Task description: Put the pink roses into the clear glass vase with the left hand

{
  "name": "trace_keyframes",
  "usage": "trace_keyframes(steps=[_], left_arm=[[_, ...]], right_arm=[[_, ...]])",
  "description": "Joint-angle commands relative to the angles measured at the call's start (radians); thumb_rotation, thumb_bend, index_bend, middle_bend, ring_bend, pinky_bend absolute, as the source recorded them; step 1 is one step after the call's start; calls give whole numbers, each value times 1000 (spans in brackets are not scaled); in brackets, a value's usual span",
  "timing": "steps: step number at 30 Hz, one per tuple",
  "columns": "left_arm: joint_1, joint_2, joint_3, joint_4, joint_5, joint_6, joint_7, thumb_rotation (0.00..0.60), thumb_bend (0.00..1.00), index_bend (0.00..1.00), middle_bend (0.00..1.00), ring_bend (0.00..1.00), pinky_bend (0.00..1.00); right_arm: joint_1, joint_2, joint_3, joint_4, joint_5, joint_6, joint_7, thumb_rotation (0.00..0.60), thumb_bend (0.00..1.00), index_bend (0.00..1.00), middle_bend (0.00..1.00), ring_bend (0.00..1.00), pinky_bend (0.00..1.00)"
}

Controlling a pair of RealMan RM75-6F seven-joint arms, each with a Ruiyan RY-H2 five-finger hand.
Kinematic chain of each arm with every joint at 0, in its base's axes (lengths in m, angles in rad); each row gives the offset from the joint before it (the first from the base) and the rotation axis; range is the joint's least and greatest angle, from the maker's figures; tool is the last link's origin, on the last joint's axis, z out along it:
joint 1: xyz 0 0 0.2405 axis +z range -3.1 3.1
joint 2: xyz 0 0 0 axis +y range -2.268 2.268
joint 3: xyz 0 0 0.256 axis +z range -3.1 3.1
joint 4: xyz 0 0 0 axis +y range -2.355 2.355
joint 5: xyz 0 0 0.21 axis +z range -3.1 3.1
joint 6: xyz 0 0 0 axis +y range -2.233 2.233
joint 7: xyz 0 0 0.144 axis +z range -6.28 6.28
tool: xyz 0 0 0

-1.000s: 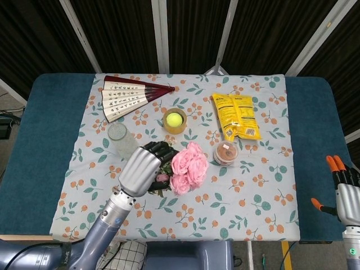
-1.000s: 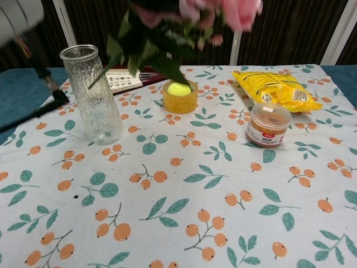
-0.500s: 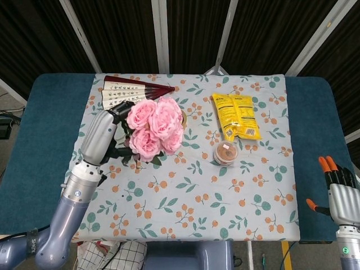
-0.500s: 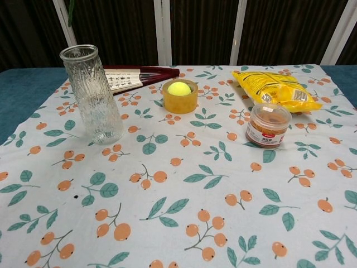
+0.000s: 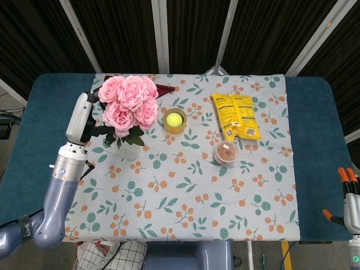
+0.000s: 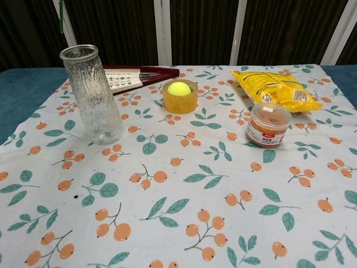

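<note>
A bunch of pink roses [image 5: 128,101] with green leaves is held up by my left hand [image 5: 84,119], which grips the stems from the left side. In the head view the blooms hang over the clear glass vase [image 5: 129,152] and hide most of it. The chest view shows the vase [image 6: 93,95] upright and with nothing in it. Only a thin green stem tip [image 6: 60,8] shows at that view's top edge. My right hand [image 5: 350,198] is low at the table's right front corner, fingers apart, holding nothing.
A folding fan [image 6: 131,78] lies behind the vase. A tennis ball in a yellow tape roll [image 5: 175,120] sits right of the roses. Further right are a yellow snack bag [image 5: 236,116] and a small jar [image 5: 226,152]. The floral cloth [image 5: 214,202] covers the table.
My left hand has carried the roses up and to the left, from mid-table to over the vase. The right hand has sunk lower at the frame's corner.
</note>
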Motion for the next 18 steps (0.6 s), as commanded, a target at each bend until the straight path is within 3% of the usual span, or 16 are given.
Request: trace_keyframes(steps=[1,18], left_arm=[[-5,-4,18,33,-4,-5,-25,600,472,462,472,365,435],[-20,-35,64,123,12,43,-84,600,473,462,469,365,435]], right_arm=[[3,6,-5,7,-42,-5,39,600,184,49,0,54,30],[17,-21,-2,61,-103,-2,110,600,183,49,0,54,31]])
